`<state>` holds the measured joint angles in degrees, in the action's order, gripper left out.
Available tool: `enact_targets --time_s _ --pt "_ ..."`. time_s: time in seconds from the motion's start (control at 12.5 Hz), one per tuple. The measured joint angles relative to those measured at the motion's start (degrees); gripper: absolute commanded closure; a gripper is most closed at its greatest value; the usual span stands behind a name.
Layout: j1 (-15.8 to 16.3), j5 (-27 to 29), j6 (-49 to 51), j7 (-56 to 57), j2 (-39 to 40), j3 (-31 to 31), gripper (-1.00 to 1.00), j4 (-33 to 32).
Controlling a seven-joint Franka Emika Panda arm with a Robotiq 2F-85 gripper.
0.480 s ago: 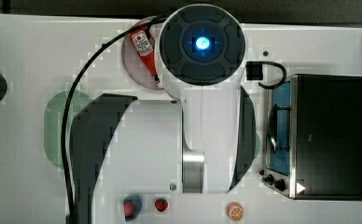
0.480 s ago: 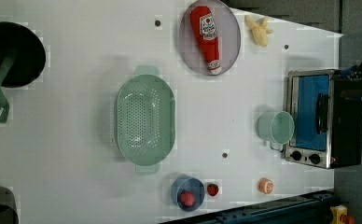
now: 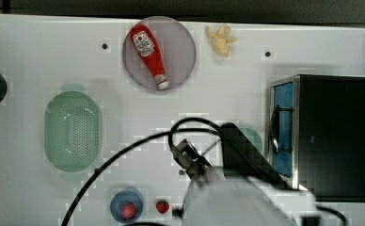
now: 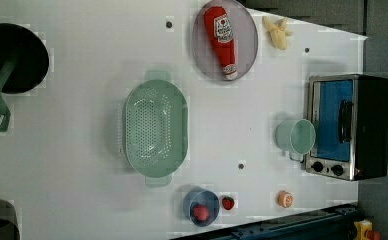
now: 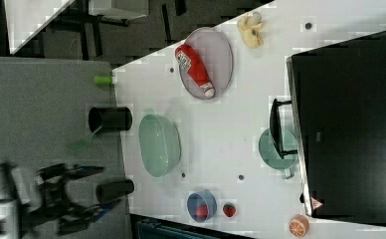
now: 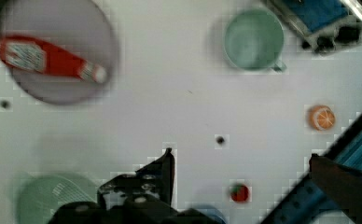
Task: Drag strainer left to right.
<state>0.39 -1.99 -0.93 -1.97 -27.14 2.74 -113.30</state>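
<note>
The strainer [image 3: 72,131] is a pale mint-green oblong colander with a holed base, lying empty on the white table [image 3: 138,122] at the top view's left. It sits mid-table in the left view [image 4: 156,131] and shows in the right view [image 5: 159,145]. My arm [image 3: 246,197] reaches in from the top view's bottom edge, well to the right of the strainer. In the wrist view my gripper [image 6: 240,154] is open wide above bare table with nothing between its fingers [image 6: 166,170]. The strainer [image 6: 53,200] lies off to one side of it, untouched.
A grey plate [image 3: 180,47] holds a red ketchup bottle [image 3: 148,52], with a banana [image 3: 220,40] beside it. A toaster oven [image 3: 331,136] stands at the top view's right, with a green mug [image 4: 295,136] in front. A blue bowl [image 4: 201,206], strawberry [image 4: 227,202], orange [image 4: 284,198] and black pot [image 4: 12,57] sit around the edges.
My arm has swung away from the middle of the table toward the top view's bottom edge, uncovering the plate and the strainer. The strainer has not moved.
</note>
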Motion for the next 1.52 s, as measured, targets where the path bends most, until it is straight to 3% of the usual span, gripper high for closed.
enact_targets --time_s 0.32,0.8,1.04,1.28,1.52 --pt "-0.86 2.51 -4.56 -3.77 1.33 -5.13 -1.00 1.90" --pt "1.83 3.10 -16.54 -32.44 24.01 -27.14 -1.00 -4.53" --pt "3.83 1.76 -24.81 -48.89 34.88 -34.89 -1.00 -6.10" --pt "5.10 2.05 -34.74 -61.87 42.37 -36.62 -1.00 -7.11" --pt "5.21 0.33 -46.24 -66.35 49.80 -35.84 -1.00 -6.66"
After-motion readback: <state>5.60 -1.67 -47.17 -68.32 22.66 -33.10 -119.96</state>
